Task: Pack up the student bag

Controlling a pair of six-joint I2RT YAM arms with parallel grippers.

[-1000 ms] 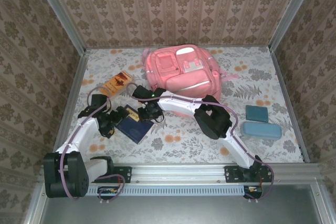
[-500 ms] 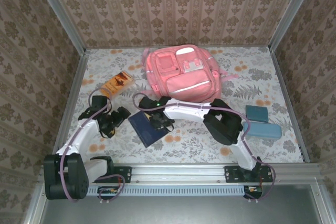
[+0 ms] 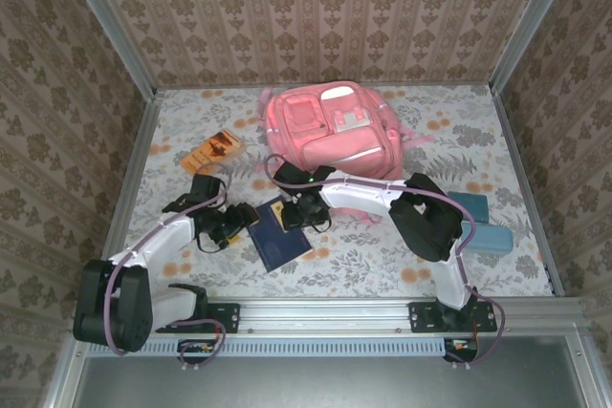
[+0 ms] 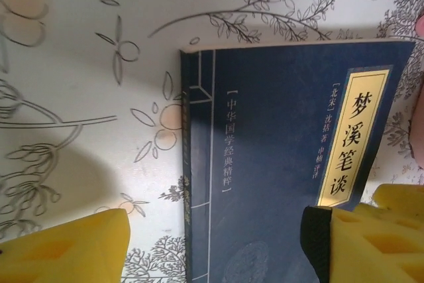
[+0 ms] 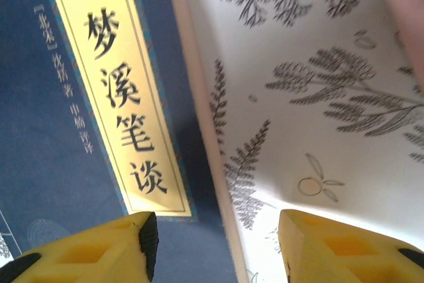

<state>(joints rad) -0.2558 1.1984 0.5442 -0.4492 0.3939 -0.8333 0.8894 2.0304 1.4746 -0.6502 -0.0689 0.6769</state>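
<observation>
salmon-pink student bag point(image 3: 330, 131) lies at the far middle of the tabletop point(image 3: 459, 140), while left gripper point(image 4: 217, 236) and right gripper point(image 5: 217, 230) both stand open, holding nothing, over the edges of a dark blue book point(image 3: 280, 247) near it.

The dark blue book point(image 4: 278, 164) lying on the table point(image 4: 79, 64) carries Chinese print. A gold label point(image 4: 351, 137) on its cover gives the title in large black characters running top to bottom: 梦溪笔谈. Just beside the label, smaller pale characters read [北宋] 沈括 著, and a further tiny line next to them is too fine to make out. Nearer the spine, a bracketed vertical line reads 中华国学经典精粹. In the top view, any print on the orange booklet point(image 3: 212, 151) and on the student bag point(image 3: 325, 140) is too small to read.
</observation>
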